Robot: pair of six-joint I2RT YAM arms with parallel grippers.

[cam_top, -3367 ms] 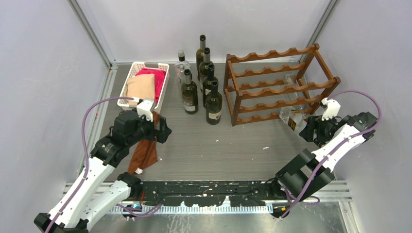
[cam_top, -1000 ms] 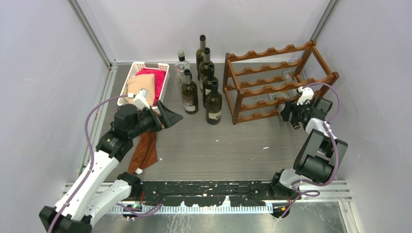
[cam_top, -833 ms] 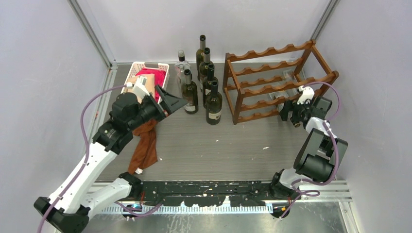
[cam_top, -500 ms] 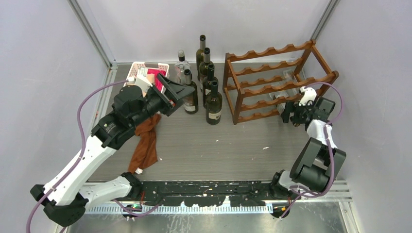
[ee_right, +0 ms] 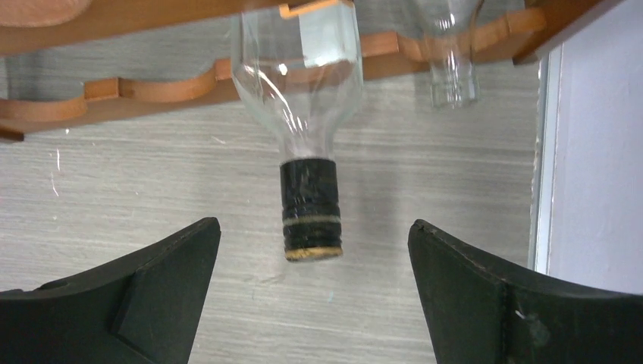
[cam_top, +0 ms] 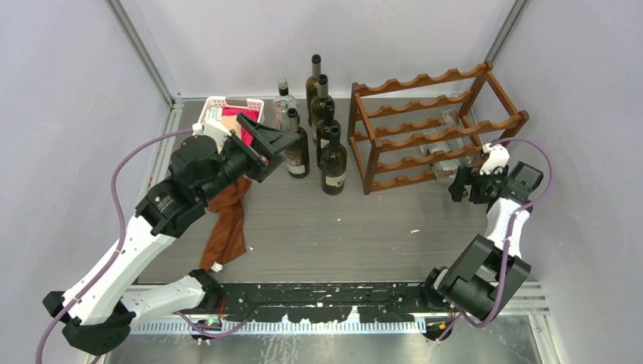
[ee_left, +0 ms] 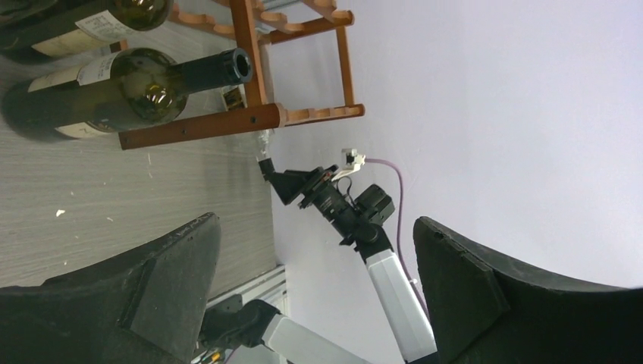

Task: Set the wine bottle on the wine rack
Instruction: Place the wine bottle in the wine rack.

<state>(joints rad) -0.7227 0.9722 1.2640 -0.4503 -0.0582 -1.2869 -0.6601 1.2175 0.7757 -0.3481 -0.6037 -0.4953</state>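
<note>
A clear bottle (ee_right: 297,68) lies on its side in the rack (cam_top: 421,82). Its body rests in the scalloped rails and its black-capped neck sticks out toward the right gripper (ee_right: 309,227). That gripper is spread wide, with a finger on each side of the neck and touching neither. A second bottle (ee_right: 453,53), also clear, lies in the cradle just beside it.

The left gripper (ee_left: 312,224) is also spread and holds nothing. It hangs above the counter (cam_top: 341,227) near the dark bottles (cam_top: 333,161), which stand in a tight cluster left of the rack.

These bottles are glass, so they are rigid, smooth and breakable, and likely to slip between the gripper's fingers. The clear one looks empty and should be light. The tint hides whether the dark ones hold anything, so they may be heavier.

The neck is the best place to take hold. It is narrow enough for the fingers, and it stands free above the crowded shoulders. A hold just under the lip would give the fingers a ridge to catch on.

A bottle held by the neck will probably droop as it is tipped flat. The base should go into the scallop first, and the gripper should let go only once both rails carry it.
</note>
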